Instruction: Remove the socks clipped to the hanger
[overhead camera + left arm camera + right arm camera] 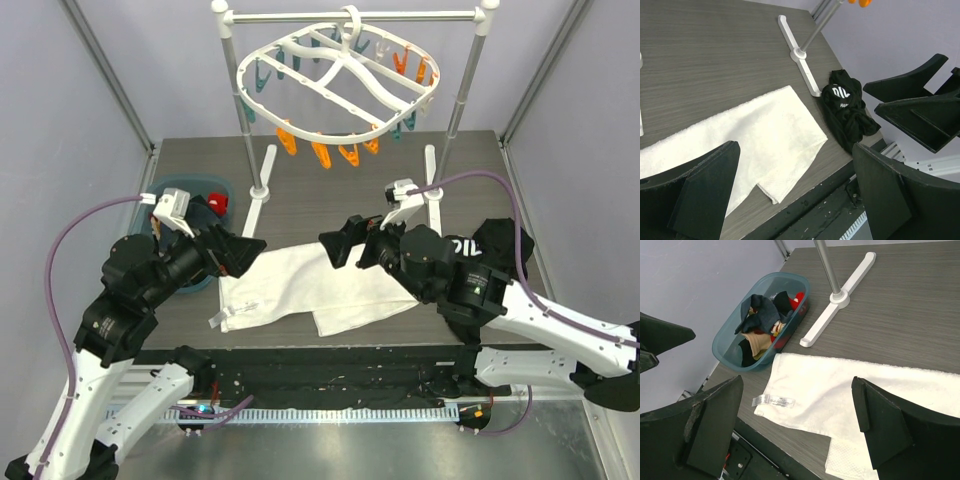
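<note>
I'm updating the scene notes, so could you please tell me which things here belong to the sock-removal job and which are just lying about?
Belongs to the job:
- hanger, no socks seen on it
- socks, in the teal bin

Just lying about:
- white towel
- black garment

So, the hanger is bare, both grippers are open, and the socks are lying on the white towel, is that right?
Not quite: the right wrist view shows the socks in the teal tub beside the white towel, not on it. The hanger is bare; left gripper and right gripper are open.
</note>
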